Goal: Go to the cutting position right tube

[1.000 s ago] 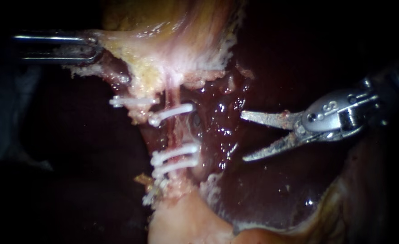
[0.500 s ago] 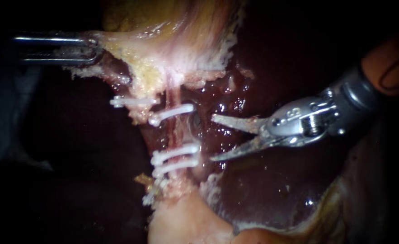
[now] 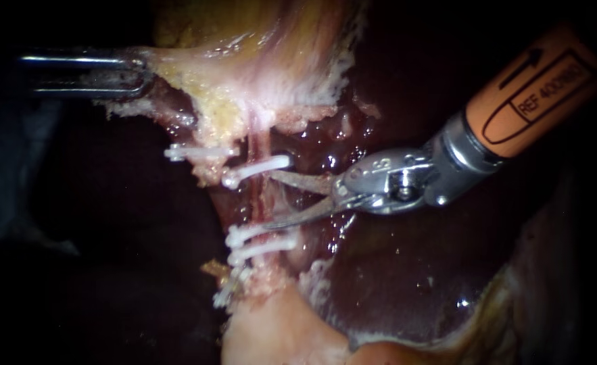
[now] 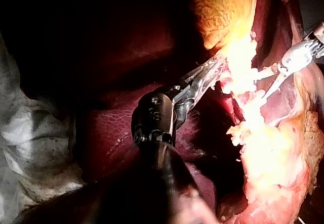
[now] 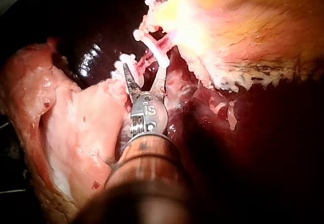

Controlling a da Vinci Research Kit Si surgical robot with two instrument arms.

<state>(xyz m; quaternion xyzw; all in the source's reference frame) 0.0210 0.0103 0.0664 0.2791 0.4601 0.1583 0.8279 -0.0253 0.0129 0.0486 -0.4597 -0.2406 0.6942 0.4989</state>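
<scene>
At centre the right tube (image 3: 261, 195) lies with its long axis far-to-near, joining the gallbladder (image 3: 244, 67) at its far end. The right instrument (image 3: 269, 200) has its blades parted astride the tube, between the far clip (image 3: 257, 169) and the near clips (image 3: 261, 240). The left instrument (image 3: 132, 71) grips the gallbladder edge, far left.

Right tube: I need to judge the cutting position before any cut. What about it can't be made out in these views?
Endoscope view: the right instrument's open blade tips merge with the tube between the clips; whether they reach past it is unclear.
Left wrist view: glare washes out tube and clips.
Right wrist view: glare hides the tube's end at the gallbladder.
Endoscope view: left instrument's jaw tips are buried in the gripped gallbladder.
</scene>
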